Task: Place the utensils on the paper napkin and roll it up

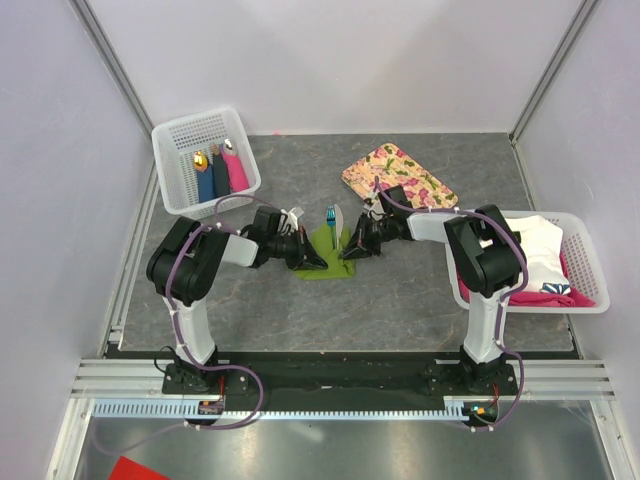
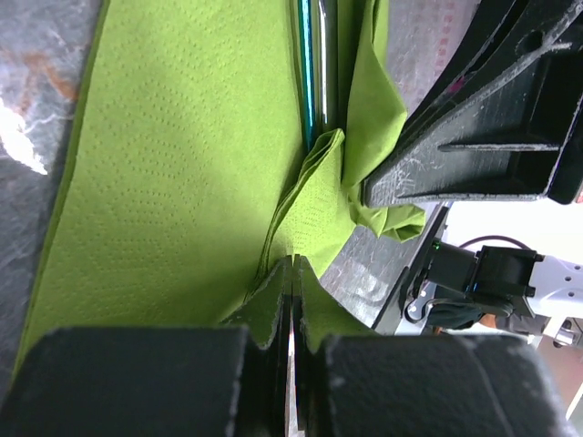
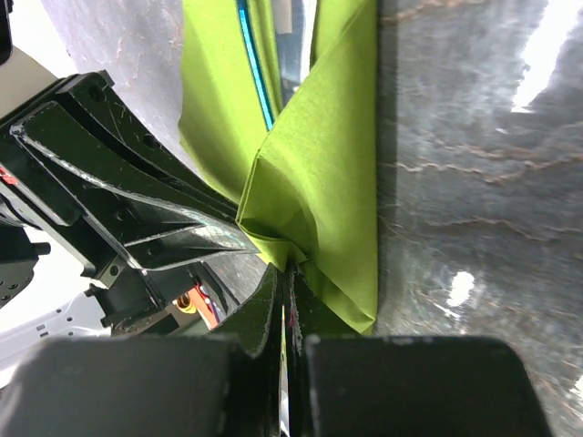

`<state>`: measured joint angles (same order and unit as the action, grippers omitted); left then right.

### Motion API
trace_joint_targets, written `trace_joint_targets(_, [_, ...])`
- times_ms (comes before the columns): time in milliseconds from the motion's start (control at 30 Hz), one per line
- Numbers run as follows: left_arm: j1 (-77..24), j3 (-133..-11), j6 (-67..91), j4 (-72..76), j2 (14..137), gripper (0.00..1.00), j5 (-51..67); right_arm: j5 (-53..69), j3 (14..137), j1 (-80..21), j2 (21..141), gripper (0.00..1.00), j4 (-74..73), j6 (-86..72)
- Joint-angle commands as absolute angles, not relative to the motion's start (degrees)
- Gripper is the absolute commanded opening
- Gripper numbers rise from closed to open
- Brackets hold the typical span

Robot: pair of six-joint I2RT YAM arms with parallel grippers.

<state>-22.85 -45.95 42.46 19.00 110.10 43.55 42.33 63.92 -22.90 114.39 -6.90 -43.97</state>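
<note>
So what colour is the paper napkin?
The paper napkin is plain lime green, faintly dotted; best seen in the left wrist view.

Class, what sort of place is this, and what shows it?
Probably a robot lab test cell: a left arm and right arm bolted to a black base plate, plain white walls boxing in the table, and baskets of props.

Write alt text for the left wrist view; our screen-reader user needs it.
The shut left tool pinches a fold of the green paper napkin. Shiny utensils lie in its crease beyond, and the right tool meets the napkin at right.
</note>
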Motion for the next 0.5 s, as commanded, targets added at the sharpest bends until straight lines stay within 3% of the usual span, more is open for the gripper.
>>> trace_joint_targets(0, [-22.76,-48.08,39.90,18.46,111.01,0.02,42.45,41.92,66.62,-23.73,113.12,0.00,-5.27,-45.70])
trace_joint_targets(467, [-23.12,-48.78,39.55,17.67,111.71,0.02,42.28,42.45,66.80,-25.58,115.22,0.00,1.47,-52.64])
